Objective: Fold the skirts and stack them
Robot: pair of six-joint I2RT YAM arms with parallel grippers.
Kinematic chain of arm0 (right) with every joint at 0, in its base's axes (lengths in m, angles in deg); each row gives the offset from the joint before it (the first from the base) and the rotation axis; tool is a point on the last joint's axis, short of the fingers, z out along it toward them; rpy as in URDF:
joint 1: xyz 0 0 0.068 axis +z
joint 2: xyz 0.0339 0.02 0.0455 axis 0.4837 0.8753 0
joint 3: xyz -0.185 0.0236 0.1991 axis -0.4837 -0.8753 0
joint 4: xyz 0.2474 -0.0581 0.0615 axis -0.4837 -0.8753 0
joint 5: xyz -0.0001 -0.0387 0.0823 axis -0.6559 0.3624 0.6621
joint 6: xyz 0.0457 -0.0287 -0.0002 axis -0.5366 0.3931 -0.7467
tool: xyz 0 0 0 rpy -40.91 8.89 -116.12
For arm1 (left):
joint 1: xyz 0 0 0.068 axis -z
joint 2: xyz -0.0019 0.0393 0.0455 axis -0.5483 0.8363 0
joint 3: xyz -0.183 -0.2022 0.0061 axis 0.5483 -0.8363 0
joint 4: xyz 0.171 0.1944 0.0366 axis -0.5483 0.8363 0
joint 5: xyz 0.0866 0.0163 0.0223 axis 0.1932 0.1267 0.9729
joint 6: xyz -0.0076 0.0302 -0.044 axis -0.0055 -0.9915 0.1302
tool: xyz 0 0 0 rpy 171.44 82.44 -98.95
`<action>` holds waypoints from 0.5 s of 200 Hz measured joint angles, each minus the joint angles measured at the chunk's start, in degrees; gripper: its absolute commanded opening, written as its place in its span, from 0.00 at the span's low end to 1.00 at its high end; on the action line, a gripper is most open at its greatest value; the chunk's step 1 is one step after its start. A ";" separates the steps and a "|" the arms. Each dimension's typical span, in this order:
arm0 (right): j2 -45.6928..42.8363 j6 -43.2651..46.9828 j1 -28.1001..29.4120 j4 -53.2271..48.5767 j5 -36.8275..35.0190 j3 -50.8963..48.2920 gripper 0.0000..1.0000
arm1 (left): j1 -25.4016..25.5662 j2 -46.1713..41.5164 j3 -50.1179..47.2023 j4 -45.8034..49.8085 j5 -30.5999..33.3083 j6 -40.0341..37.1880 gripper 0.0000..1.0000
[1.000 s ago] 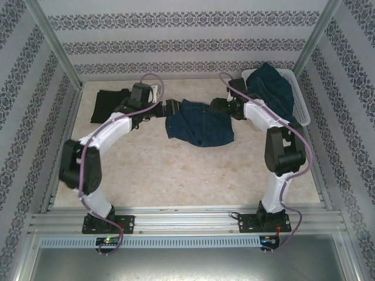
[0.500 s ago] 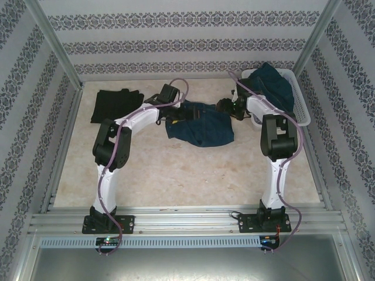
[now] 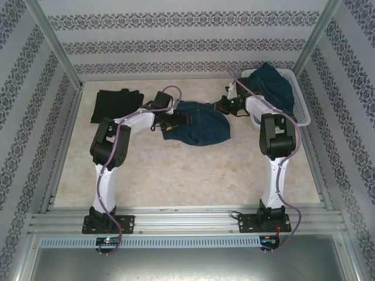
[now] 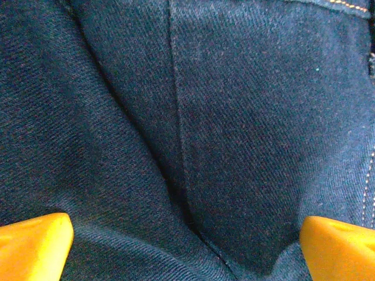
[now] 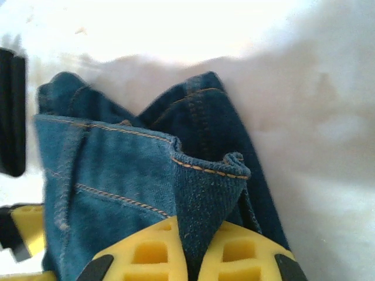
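Having just closed, the right claw (image 5: 193, 254) is clamped on the two o'clock edge of the denim skirt (image 3: 196, 126), at twelve o'clock on the table (image 3: 176, 175); the left claw (image 4: 187, 234) is held apart over its nine o'clock side, so folding can be started.

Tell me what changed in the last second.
The right gripper closed on the edge of the denim skirt lying on the table. The left gripper, open, slid right onto that skirt, and both arms pulled their elbows in. The black skirt, the basket and the blue skirt inside it stayed put.
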 measured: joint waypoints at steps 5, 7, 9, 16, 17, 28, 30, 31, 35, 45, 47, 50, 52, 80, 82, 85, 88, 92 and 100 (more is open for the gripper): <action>-1.31 0.26 0.13 0.39 0.50 -0.63 0.00 | -0.17 -0.50 -0.42 0.07 -0.13 0.00 1.00; -1.81 0.33 0.13 0.61 0.79 -0.90 0.00 | -0.33 -0.66 -0.61 0.09 -0.15 0.00 1.00; -2.47 0.50 0.20 0.72 1.01 -1.09 0.00 | -0.42 -0.83 -0.70 0.11 -0.22 -0.02 1.00; -4.46 1.38 0.46 0.90 1.68 -1.44 0.00 | -0.85 -1.81 -1.44 0.15 -0.39 -0.09 1.00; -4.96 1.66 0.55 0.90 1.86 -1.49 0.00 | -0.87 -1.97 -1.51 0.17 -0.42 -0.09 1.00; -8.55 3.63 1.22 1.18 2.82 -1.57 0.00 | -1.73 -4.33 -2.86 0.15 -0.63 -0.68 1.00; -9.42 4.28 1.40 1.20 2.99 -1.55 0.00 | -1.95 -4.96 -3.13 0.15 -0.61 -0.94 1.00; -9.70 4.52 1.46 1.22 3.06 -1.55 0.00 | -2.01 -5.16 -3.19 0.13 -0.59 -1.03 1.00; -11.21 5.53 1.90 1.18 3.41 -1.46 0.00 | -2.34 -6.12 -3.61 0.13 -0.61 -1.38 1.00; -14.25 8.50 3.04 0.28 4.20 -0.31 0.00 | -3.23 -9.57 -4.63 -0.09 -0.31 -2.99 1.00; -14.80 8.96 3.26 0.07 4.33 0.17 0.00 | -3.48 -10.47 -4.90 -0.26 -0.22 -3.30 1.00; -15.43 10.01 3.65 -0.22 4.55 0.90 0.00 | -3.72 -11.74 -5.16 -0.42 0.04 -3.93 1.00; -15.80 10.73 4.02 -0.59 4.70 1.60 0.00 | -3.93 -12.59 -5.40 -0.55 0.15 -4.39 1.00; -16.76 20.68 8.33 -6.14 6.36 14.45 0.00 | -6.45 -23.26 -6.62 -2.82 1.09 -13.09 1.00; -16.76 21.55 8.61 -6.56 6.51 15.28 0.00 | -6.60 -23.85 -6.60 -2.93 1.16 -13.88 1.00; -16.76 22.56 9.03 -7.37 6.78 16.55 0.00 | -6.84 -24.61 -6.56 -2.95 1.20 -15.37 1.00; -16.76 23.45 9.42 -8.04 6.95 17.70 0.00 | -7.04 -25.22 -6.54 -2.97 1.27 -16.63 1.00; -16.76 24.81 9.86 -8.85 7.21 19.19 0.00 | -7.30 -26.21 -6.51 -2.97 1.42 -18.97 1.00; -16.76 27.23 10.75 -10.45 8.15 22.05 0.00 | -7.67 -27.45 -6.54 -2.89 1.62 -23.08 1.00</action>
